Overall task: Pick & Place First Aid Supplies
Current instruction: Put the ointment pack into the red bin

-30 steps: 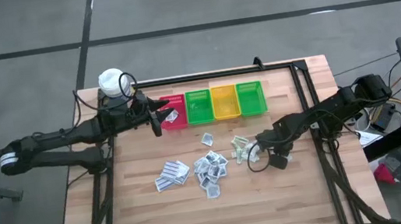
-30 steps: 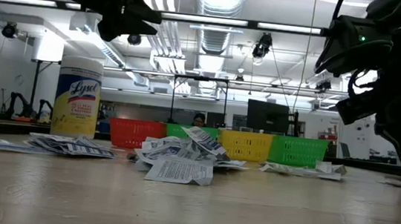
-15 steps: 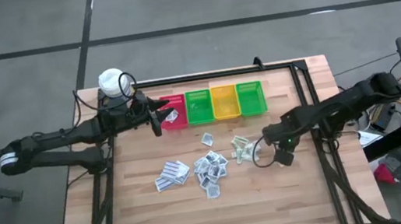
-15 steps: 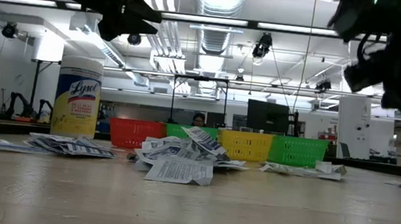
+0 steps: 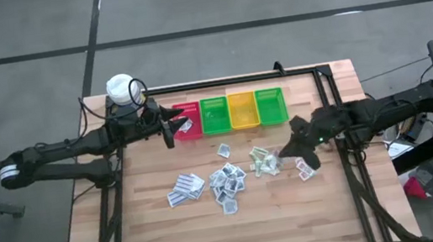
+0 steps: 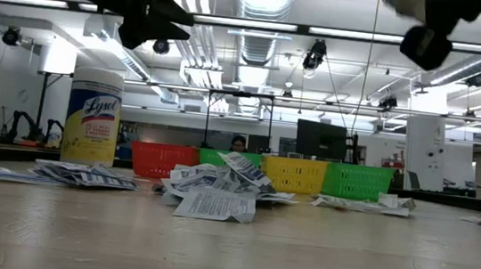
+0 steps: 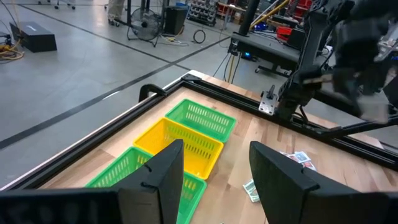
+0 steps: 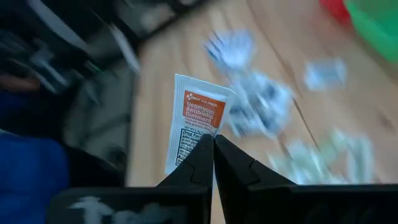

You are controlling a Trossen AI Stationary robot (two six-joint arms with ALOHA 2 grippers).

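Note:
The first aid supplies (image 5: 225, 179) lie as a loose pile of small white sachets in the middle of the table, seen edge-on in the low view (image 6: 217, 190). My right gripper (image 5: 303, 158) hangs well above the table to the right of the pile, shut on one white sachet with an orange label (image 8: 198, 115). In the low view my right gripper (image 6: 425, 37) shows at the top edge. My left gripper (image 5: 169, 131) hovers open over the red bin (image 5: 189, 118), its fingers (image 7: 158, 177) apart with nothing between them. My right gripper pinches one end of the orange-labelled sachet (image 8: 194, 144) between its two fingertips. The rest of the sachet sticks out ahead of the fingers. It is lifted clear of the table. The fingers slant gently downward, coming from the table's right side.
Red, green, yellow and green bins (image 5: 232, 111) stand in a row at the far side. A yellow white-capped canister (image 6: 92, 117) stands at the far left corner (image 5: 118, 88). A black frame (image 5: 324, 72) runs along the far and right edges. More sachets (image 5: 263, 161) lie beside the right gripper.
My right gripper has risen from the table beside the pile to well above it, tipping from pointing steeply down to a gentle downward slant. It has stayed shut, and the sachet has come up with it, clear of the table.

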